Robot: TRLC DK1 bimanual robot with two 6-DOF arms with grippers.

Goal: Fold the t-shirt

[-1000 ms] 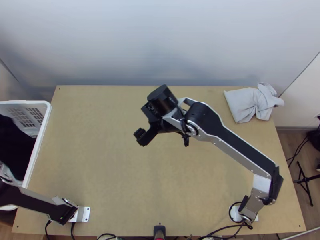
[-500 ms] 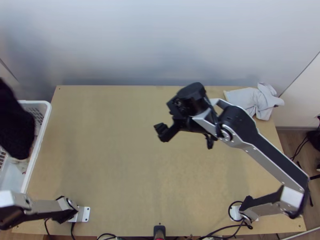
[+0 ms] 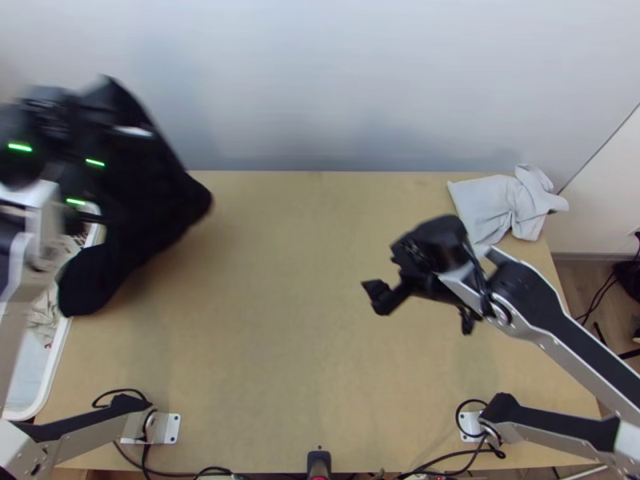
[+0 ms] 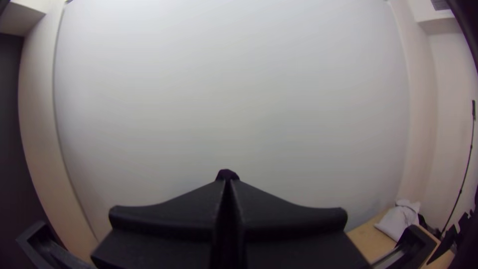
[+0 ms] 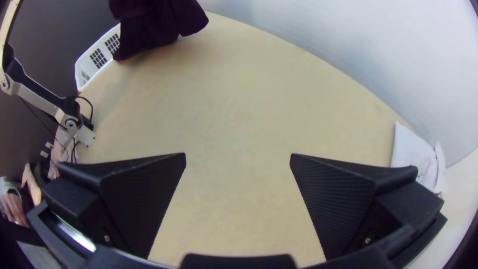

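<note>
Black fabric of the t-shirt (image 3: 148,212) is clenched in the left pincer (image 4: 227,182), suspended bunched near the basket (image 3: 51,364). Snagging on its rim could be caused by low-hanging cloth; a twisted landing, by the single grip. The left arm is raised; the right pincer (image 5: 238,157) is positioned, released, above the desk (image 3: 320,360).

The top view looks steeply down from high above the near edge of the desk (image 3: 320,360). The left wrist view faces the pale wall (image 4: 229,99) roughly level; the right looks down across the desk from closer in. All three share the pale cloth (image 3: 484,208); top and right wrist share the basket (image 3: 56,360) and dark cloth (image 3: 152,200).
</note>
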